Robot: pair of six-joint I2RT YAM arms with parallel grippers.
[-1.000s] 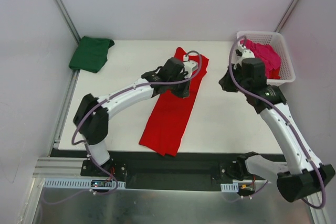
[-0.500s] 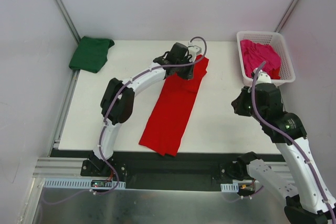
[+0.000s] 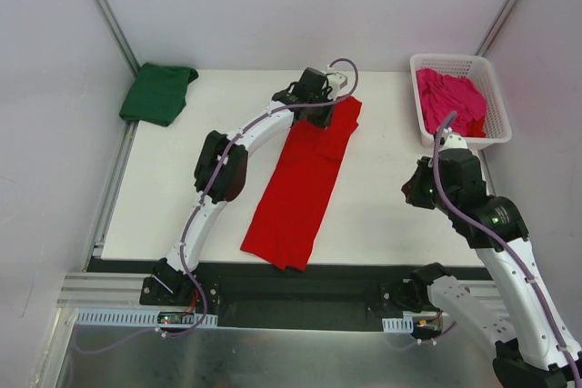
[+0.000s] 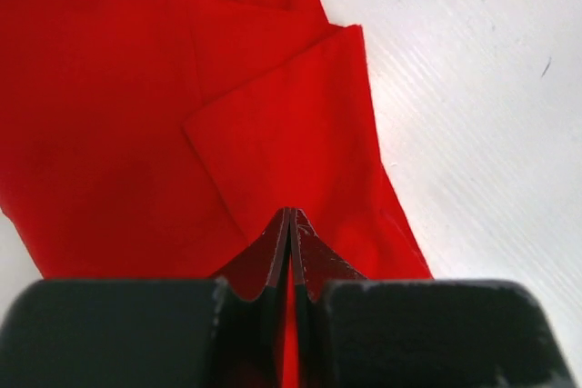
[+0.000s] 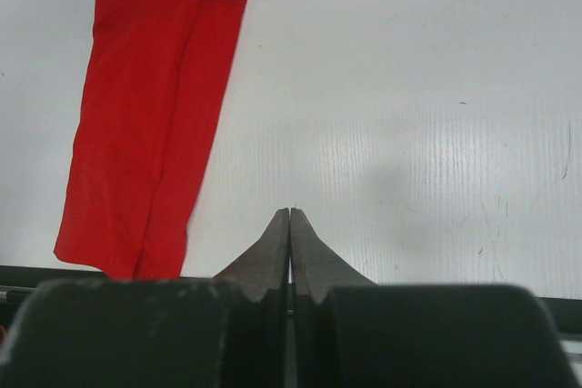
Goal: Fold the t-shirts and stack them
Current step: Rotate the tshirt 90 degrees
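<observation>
The red t-shirt point(image 3: 300, 188) lies on the white worktop point(image 3: 182, 179), folded lengthwise into a long narrow strip that runs from the far side down to the near edge, slanting leftward as it comes nearer. At its far end a sleeve flap lies folded over the body, with a few creases around it. The left fingers point(image 4: 273, 252) are pressed together with no gap showing between them, directly above that far end of the red t-shirt; whether their tips touch the cloth cannot be told. The right fingers point(image 5: 268, 256) are closed too, tip against tip and holding nothing, over bare worktop well to the right of the red t-shirt, near the near edge. The green t-shirt point(image 3: 157, 93) sits folded well apart from the red t-shirt, off to its far left at the worktop's corner. The magenta t-shirt point(image 3: 452, 97) lies crumpled inside the white lattice basket point(image 3: 459, 59), which stands to the far right of the red t-shirt
</observation>
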